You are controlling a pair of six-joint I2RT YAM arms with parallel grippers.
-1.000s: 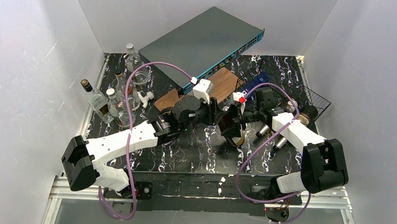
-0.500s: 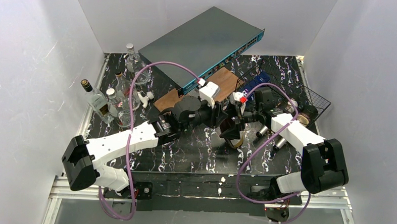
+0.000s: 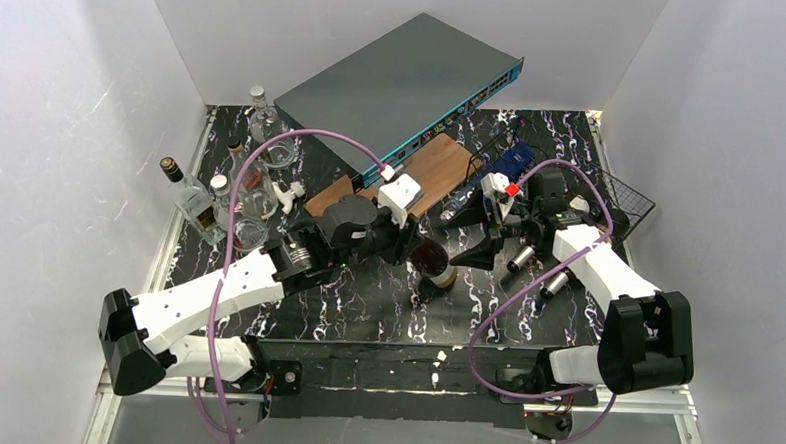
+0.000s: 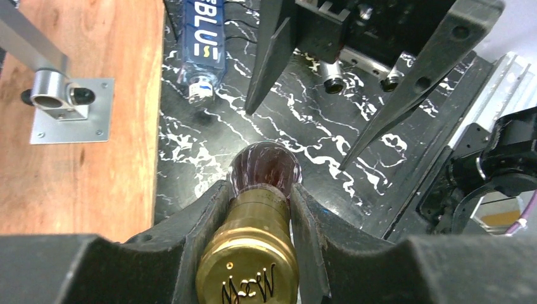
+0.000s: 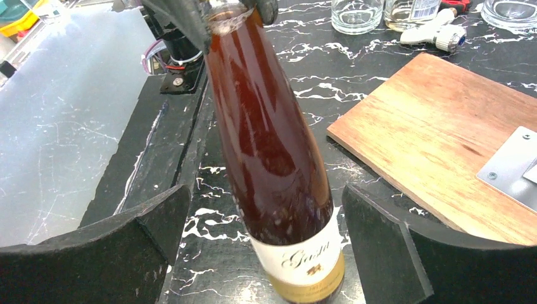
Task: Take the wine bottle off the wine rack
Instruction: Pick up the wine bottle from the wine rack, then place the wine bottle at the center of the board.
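Jaws of the left gripper (image 4: 263, 190) clamp the glossy gold-foil neck of the slender amber glass wine bottle (image 5: 272, 158), off the near edge of the brown wooden board (image 5: 437, 126). Those of the right gripper (image 4: 297, 136) gape wide, tapered black fingers (image 5: 107, 253) flanking the bottle without touching. Past the board's right end sits the thin black wire wine rack (image 3: 625, 197).
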